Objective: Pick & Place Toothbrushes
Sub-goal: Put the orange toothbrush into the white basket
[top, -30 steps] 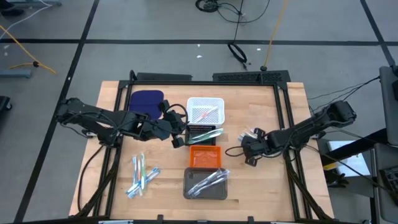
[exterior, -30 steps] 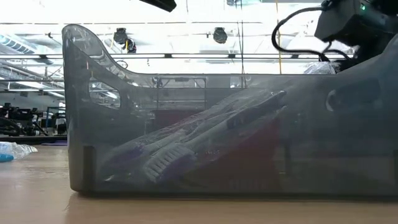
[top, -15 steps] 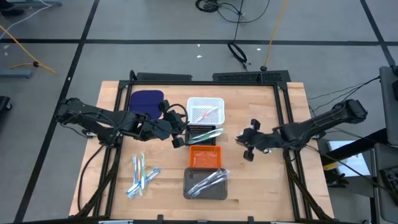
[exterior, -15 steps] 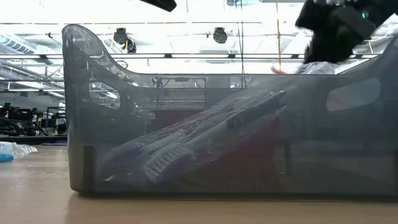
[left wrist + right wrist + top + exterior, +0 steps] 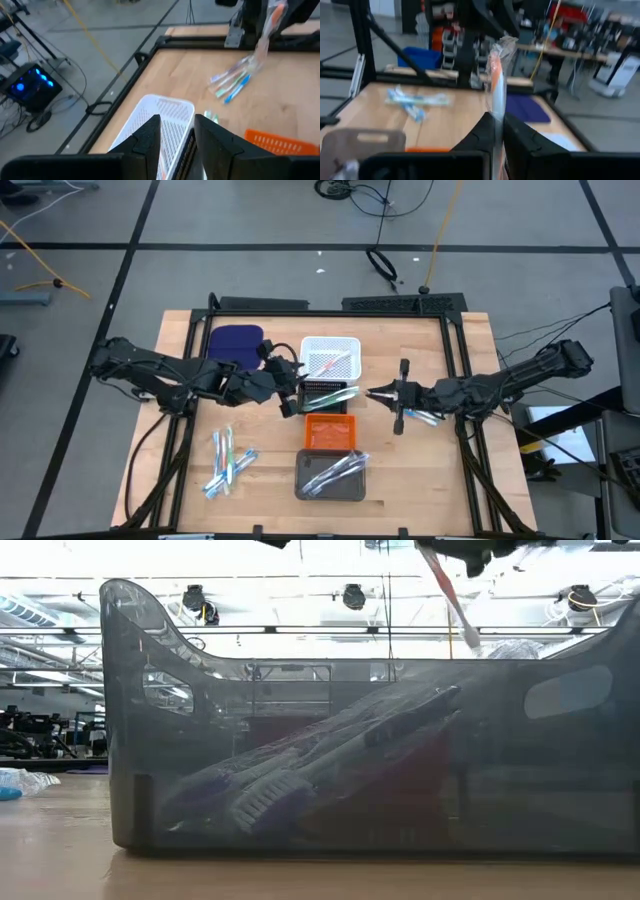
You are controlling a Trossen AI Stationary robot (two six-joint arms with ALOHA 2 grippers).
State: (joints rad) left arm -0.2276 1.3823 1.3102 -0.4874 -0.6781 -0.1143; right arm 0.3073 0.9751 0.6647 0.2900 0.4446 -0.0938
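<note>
Right fingers [image 5: 496,131] are pinched tight on an orange-and-clear toothbrush [image 5: 496,82], gripped partway along with a good length hanging down below the fingers. That's my worry: with that much of it hanging down, the brush could pivot or slide out on the way over, and the thin clear wrapper on it looks slippery. It hangs over bare bench [image 5: 420,340] just right of the black tray [image 5: 328,396], so if it drops now it lands on wood, not in any tray.

Left fingers [image 5: 177,131] are parted with nothing between them, hovering by the white basket [image 5: 331,357]. Both arms crowd that middle column, so a bump between them seems possible.

The rest: a loose bunch of toothbrushes [image 5: 228,460] bottom-left on the bench, another small pile [image 5: 425,416] under the right arm, some in the grey tray [image 5: 331,476]. The orange tray [image 5: 328,431] looks empty from above.

Only the overhead view shows the tray column and where each arm sits. The right wrist view is the one best showing the grip itself. The table-level camera is mostly blocked by the grey tray's wall [image 5: 560,760], with the brush just poking in above its rim.
</note>
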